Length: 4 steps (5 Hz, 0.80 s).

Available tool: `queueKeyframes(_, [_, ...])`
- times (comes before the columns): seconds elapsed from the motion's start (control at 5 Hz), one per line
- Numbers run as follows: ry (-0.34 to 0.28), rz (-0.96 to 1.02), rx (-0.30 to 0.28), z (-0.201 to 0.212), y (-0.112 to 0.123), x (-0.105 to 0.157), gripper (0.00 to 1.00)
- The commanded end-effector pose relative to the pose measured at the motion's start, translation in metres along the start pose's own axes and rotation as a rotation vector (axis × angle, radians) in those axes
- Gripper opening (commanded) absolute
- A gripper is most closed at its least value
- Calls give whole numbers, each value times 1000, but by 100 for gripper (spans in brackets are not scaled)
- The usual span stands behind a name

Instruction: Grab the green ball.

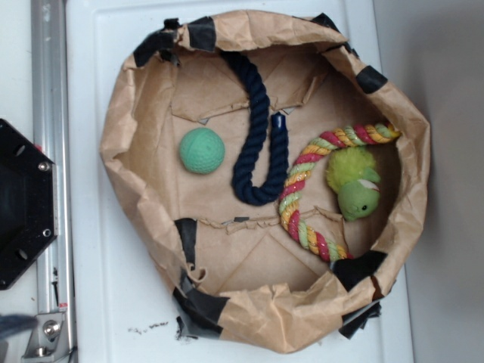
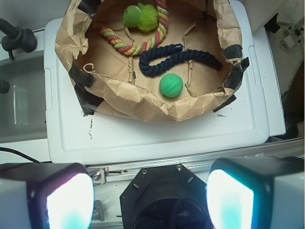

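The green ball (image 1: 202, 150) is a small teal, knit-textured ball lying on the floor of a brown paper bag nest (image 1: 136, 91), in its left half in the exterior view. In the wrist view the green ball (image 2: 171, 85) sits near the nest's front wall. My gripper (image 2: 150, 198) hovers high above the robot's black base, well short of the nest, and stands open with nothing between its two glowing fingers (image 2: 69, 200). The gripper does not show in the exterior view.
A dark blue rope (image 1: 261, 128) curls right of the ball. A multicoloured rope (image 1: 306, 189) and a fuzzy lime-green plush toy (image 1: 355, 181) lie further right. The nest rests on a white lid (image 1: 91, 272). The black base (image 1: 23, 204) and a metal rail (image 1: 49, 113) are at the left.
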State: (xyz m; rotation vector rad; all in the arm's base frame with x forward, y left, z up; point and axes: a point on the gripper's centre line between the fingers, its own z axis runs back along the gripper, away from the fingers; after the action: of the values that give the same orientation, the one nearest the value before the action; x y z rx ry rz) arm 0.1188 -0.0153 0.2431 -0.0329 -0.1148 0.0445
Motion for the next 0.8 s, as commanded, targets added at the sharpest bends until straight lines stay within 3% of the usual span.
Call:
queueKeyframes(0.0, [0,0,0,0,0,0,100])
queueKeyframes(0.2, [56,61,0,-39,41,48,100])
queueKeyframes(0.4, [-79,-24,39,-75,49,101,100])
queueKeyframes(0.6, [-76,-155,54,-126,48,131,100])
